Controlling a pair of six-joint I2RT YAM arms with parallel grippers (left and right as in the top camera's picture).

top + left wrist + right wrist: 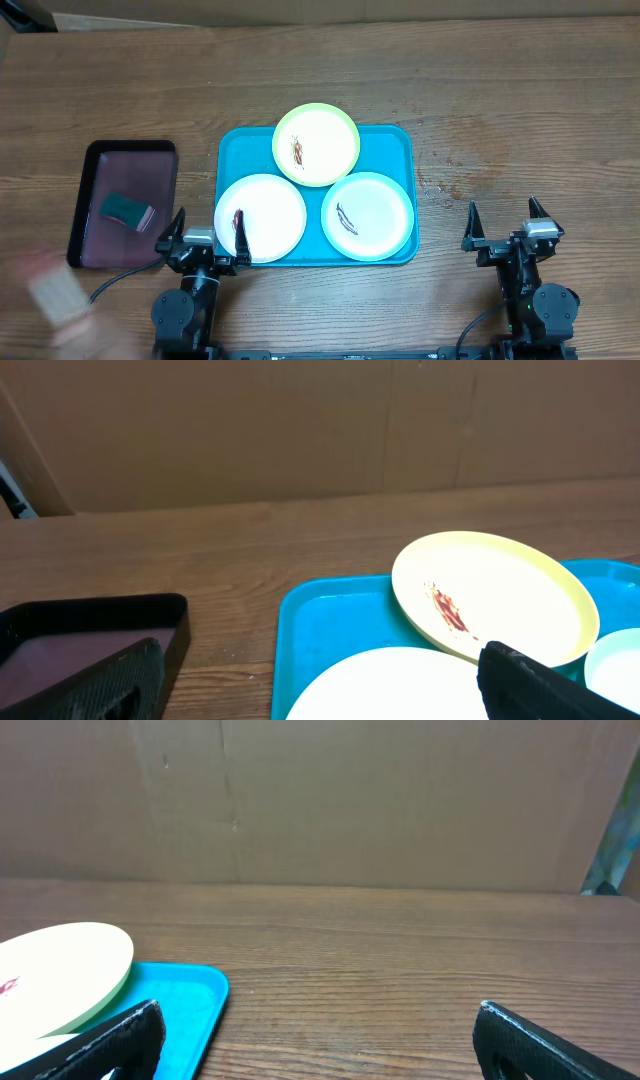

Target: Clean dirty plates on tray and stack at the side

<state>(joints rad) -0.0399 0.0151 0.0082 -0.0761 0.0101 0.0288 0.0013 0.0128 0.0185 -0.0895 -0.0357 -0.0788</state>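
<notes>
Turquoise tray (240,145); 3 dark-smeared white-centred plates (265,212)

A pale object (55,295) at the overhead view's lower left is blurred beyond identification. The teal item (127,209) on the maroon tray (140,172) is a sponge. In the left wrist view the white plate (380,685) is cut off by the bottom edge. In the right wrist view the lime-green-rimmed plate (60,970) is cropped at the left.
</notes>
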